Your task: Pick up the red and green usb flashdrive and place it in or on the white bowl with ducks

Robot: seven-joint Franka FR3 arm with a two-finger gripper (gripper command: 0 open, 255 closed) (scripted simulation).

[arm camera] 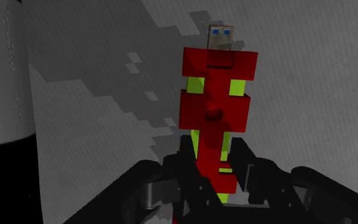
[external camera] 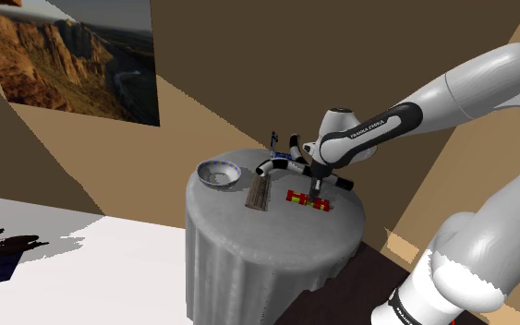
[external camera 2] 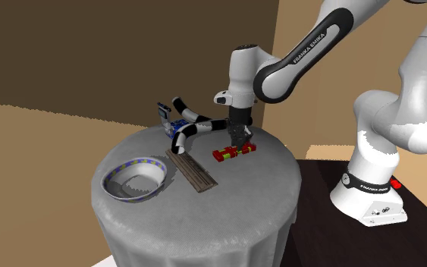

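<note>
Status: claw [arm camera: 212, 156] is down on the surface [external camera 2: 242, 197] and narrowed onto the red-and-green USB flash drive [arm camera: 215, 95]. In the wrist view both fingers [arm camera: 187, 159] press the slim waist near the drive's middle, so I read it as a grip, not a hover.

The drive [external camera: 307, 199] lies flat on the grey cloth in the shoulder view, so I judge the lift not yet done. It sits toward the arm's side of the round top, with the claw [external camera: 318, 187] over about the drive's middle.

The target bowl [external camera 2: 113, 179] is white with a blue-and-yellow rim band (I can't make out any ducks from here). It's upright and empty, well apart from the drive [external camera 2: 233, 152], toward the second exterior view's left.

Between the two lies a dark slatted board [external camera 2: 193, 173], and a black-and-white bent tube thing [external camera 2: 193, 125] sits just behind the drive.

My tally: reach and grasp done. Left: lift, carry across over the board, release in the bowl [external camera: 235, 167]. The grip is near the middle, but the drive could still pivot on lift.
</note>
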